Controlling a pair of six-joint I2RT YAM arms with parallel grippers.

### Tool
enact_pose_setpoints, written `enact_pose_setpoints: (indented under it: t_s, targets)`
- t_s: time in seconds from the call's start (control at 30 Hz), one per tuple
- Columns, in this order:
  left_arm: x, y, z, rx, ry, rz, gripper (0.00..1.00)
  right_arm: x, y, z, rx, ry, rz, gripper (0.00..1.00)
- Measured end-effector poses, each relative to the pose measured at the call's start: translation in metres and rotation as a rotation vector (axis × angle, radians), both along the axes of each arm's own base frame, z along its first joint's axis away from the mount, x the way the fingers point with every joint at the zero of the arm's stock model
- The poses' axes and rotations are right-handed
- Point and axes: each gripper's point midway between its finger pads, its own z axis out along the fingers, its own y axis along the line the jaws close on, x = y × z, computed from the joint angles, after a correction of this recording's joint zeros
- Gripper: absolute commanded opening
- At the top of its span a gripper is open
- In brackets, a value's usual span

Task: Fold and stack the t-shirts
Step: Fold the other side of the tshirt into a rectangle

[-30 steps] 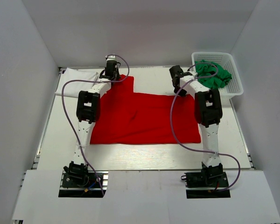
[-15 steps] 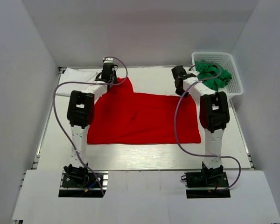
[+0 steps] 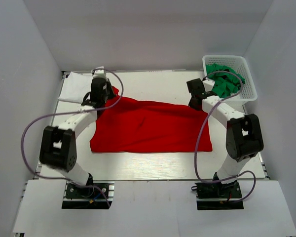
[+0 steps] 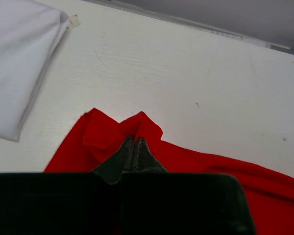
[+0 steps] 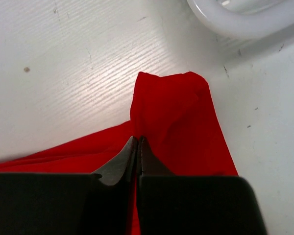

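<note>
The red shirt [image 3: 148,126], thin, soft and matt, lies as a rough flat rectangle. Its long axis runs from one gripper to the other, and its body spreads nearward from both, toward the bases. The left gripper [image 4: 134,140] is pinched tight on the puckered far-left corner and the right gripper [image 5: 137,140] on the far-right corner, so a fold likely means drawing that far edge nearward with both arms together. A folded white shirt [image 4: 14,63] lies left of the left gripper, and crumpled green shirts [image 3: 226,80] fill the lattice basket [image 3: 250,91] right of the right one.
</note>
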Motion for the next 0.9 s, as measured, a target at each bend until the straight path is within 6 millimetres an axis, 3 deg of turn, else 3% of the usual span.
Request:
enact_pose_setpoints:
  t_s: [0.23,0.33,0.43,0.57,0.73,0.83,0.9]
  targets:
    - [-0.093,0.011,0.020,-0.118,-0.021,0.003,0.00,-0.020,-0.005,0.008,0.001,-0.027,0.018,0.00]
    - [-0.123,0.016,0.033,-0.185,-0.051,0.017,0.00,-0.023,-0.006,0.008,0.000,-0.031,0.022,0.00]
    - [-0.149,0.016,0.032,-0.249,-0.044,0.013,0.00,-0.026,-0.007,0.004,-0.005,-0.021,0.025,0.00]
    - [-0.174,0.007,0.004,-0.312,0.043,-0.017,0.00,-0.031,-0.010,0.000,-0.014,-0.013,0.030,0.00]
    - [-0.203,0.003,-0.060,-0.345,0.240,-0.003,0.00,-0.039,-0.012,0.003,-0.010,-0.024,0.033,0.00]
    - [-0.212,0.004,-0.074,-0.351,0.300,0.016,0.00,-0.049,-0.013,0.000,0.007,-0.022,0.038,0.00]
    - [-0.214,0.004,-0.076,-0.357,0.312,0.023,0.03,-0.062,-0.015,-0.010,0.018,-0.004,0.030,0.15]
